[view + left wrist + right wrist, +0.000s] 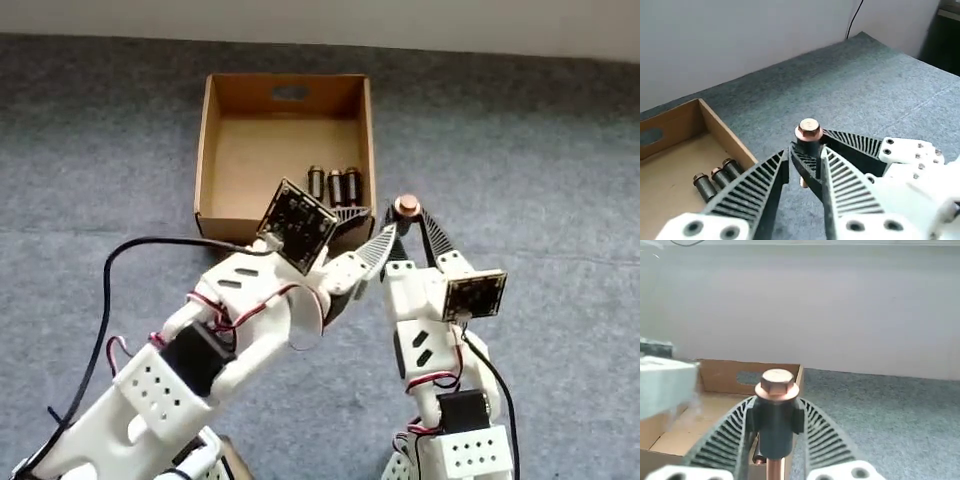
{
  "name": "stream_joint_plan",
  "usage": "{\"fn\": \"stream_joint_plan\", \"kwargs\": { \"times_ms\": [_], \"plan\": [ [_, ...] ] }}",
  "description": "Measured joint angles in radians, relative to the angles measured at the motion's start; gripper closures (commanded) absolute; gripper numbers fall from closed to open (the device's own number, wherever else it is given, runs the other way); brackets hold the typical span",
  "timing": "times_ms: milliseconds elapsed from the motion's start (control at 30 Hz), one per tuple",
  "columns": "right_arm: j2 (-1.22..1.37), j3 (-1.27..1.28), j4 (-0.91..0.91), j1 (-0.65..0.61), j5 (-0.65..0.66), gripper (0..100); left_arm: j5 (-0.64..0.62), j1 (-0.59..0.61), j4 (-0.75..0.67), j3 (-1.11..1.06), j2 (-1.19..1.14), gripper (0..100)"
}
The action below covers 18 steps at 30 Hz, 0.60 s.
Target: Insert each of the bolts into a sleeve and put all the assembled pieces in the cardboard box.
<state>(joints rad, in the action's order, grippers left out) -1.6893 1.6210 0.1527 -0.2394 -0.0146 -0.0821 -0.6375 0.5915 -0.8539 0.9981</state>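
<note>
My right gripper is shut on a dark sleeve with a copper bolt through it. The bolt's head sits on top and its shaft sticks out below. The piece is held upright just off the front right corner of the cardboard box. My left gripper is open right beside that piece, its ribbed fingers close to the right gripper's fingers. Three assembled pieces lie in the box against its right wall.
Grey carpet covers the table all around the box. The left arm's body lies across the front left, with a black cable looping beside it. A pale wall stands behind the table.
</note>
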Motion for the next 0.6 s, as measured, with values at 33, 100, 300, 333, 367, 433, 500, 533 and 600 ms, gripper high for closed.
{"fn": "stream_joint_plan", "kwargs": {
  "times_ms": [33, 100, 300, 333, 367, 433, 500, 533, 600],
  "plan": [
    [0.000, 0.000, 0.000, 0.000, 0.000, 99.2, 0.000, 0.021, 0.020, 0.000, 0.014, 98],
    [0.000, 0.000, 0.000, 0.000, 0.000, 99.2, 0.002, 0.084, 0.060, 0.000, 0.040, 99],
    [0.002, -0.130, 0.103, 0.000, 0.000, 99.2, 0.064, 0.341, 0.247, 0.002, 0.068, 99],
    [0.002, -0.149, 0.115, 0.000, 0.000, 99.2, 0.066, 0.381, 0.276, -0.006, 0.068, 99],
    [0.002, -0.170, 0.127, 0.000, 0.000, 99.2, 0.068, 0.425, 0.296, -0.021, 0.068, 99],
    [0.025, -0.209, 0.141, 0.000, 0.000, 99.2, 0.068, 0.509, 0.311, -0.063, 0.064, 99],
    [0.080, -0.253, 0.143, 0.000, 0.000, 99.2, 0.068, 0.578, 0.316, -0.120, 0.064, 99],
    [0.117, -0.282, 0.143, 0.000, 0.000, 99.2, 0.068, 0.603, 0.318, -0.149, 0.064, 99],
    [0.203, -0.342, 0.143, 0.000, 0.000, 99.2, 0.068, 0.635, 0.318, -0.204, 0.064, 99]
  ]
}}
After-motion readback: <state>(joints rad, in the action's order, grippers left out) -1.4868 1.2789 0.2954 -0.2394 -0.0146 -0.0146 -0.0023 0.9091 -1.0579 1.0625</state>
